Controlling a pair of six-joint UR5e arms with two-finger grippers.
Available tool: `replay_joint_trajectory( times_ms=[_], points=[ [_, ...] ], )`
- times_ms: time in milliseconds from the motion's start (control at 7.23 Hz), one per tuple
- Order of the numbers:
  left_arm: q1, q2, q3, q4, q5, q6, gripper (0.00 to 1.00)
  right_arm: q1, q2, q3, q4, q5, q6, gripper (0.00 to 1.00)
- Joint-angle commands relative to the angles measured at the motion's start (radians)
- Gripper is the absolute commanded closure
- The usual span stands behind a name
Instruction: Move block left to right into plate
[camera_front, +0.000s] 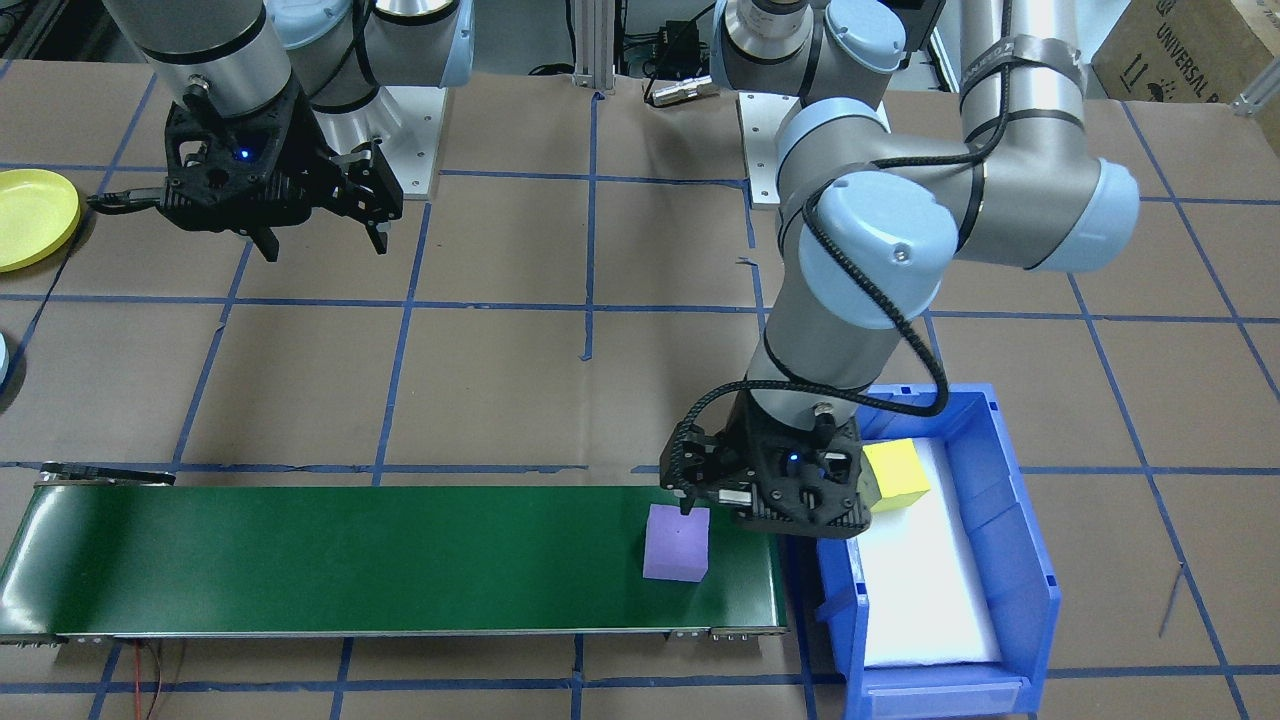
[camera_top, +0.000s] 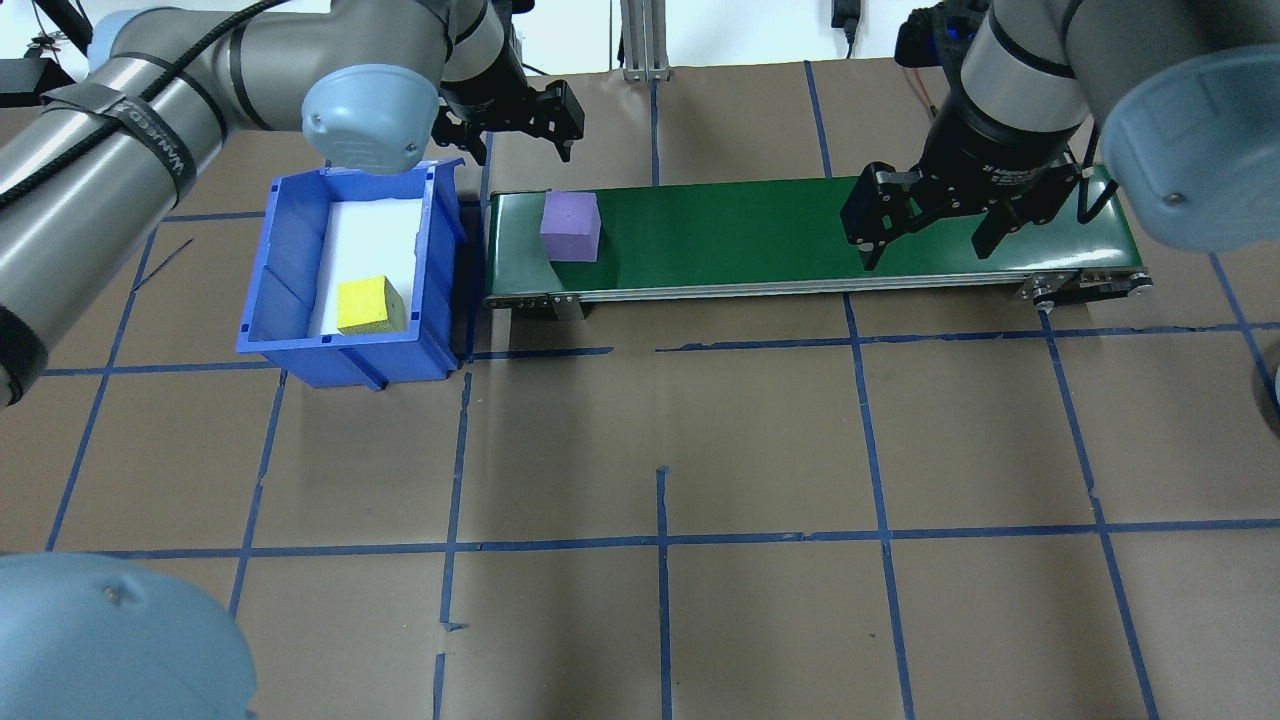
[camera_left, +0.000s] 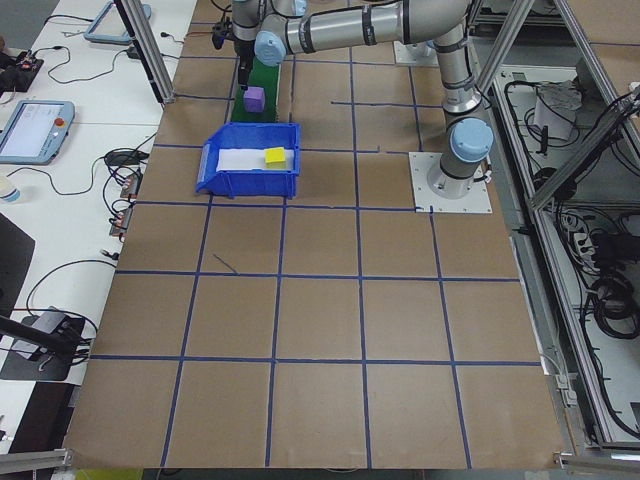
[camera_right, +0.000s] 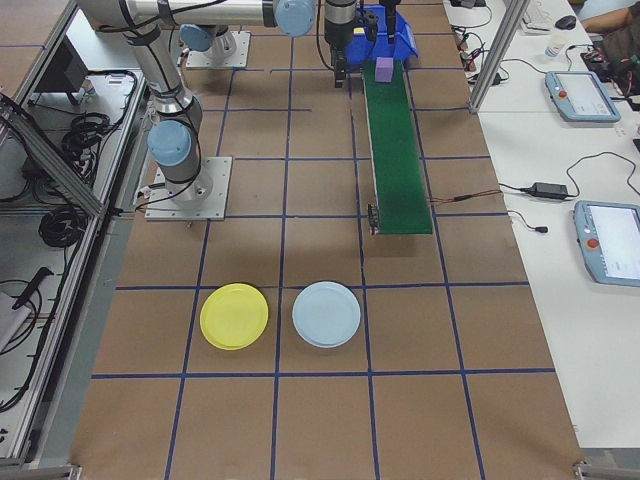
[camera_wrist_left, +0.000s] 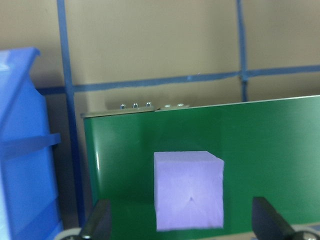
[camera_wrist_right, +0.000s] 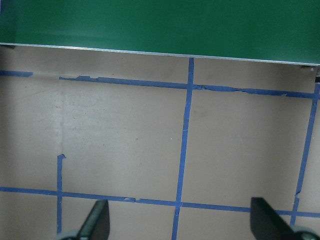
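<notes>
Block (camera_top: 570, 227), purple, sits free on the green belt (camera_top: 800, 235) just under the spread, empty left gripper (camera_top: 520, 140), while the right gripper (camera_top: 930, 235), also spread, waits at the belt's 3 o'clock end, the yellow plate (camera_right: 234, 316) bare.

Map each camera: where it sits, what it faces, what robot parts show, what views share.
Front-facing: across the table, steeply down; both arms, purple block on green belt.
Overhead: behind the robot; both arms, blue bin.
Exterior left: table end; arms far off.
Exterior right: opposite end; yellow plate, pale blue plate.
Left wrist: open left gripper above block.
Right wrist: open right gripper over table paper.
Shared: belt everywhere.
</notes>
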Motion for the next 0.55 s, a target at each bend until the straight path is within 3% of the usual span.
replay_joint_trajectory(
  times_ms=[0,138,415],
  points=[
    [0.167,0.069,-0.042,-0.064,0.008,0.034,0.0,0.0,0.0,0.0,0.0,0.0,-0.001,0.0],
    [0.25,0.068,-0.059,-0.095,0.007,0.094,0.0,0.0,0.0,0.0,0.0,0.0,0.0,0.0],
    [0.275,0.04,-0.143,-0.173,0.036,0.091,0.0,0.0,0.0,0.0,0.0,0.0,0.0,0.0]
  ],
)
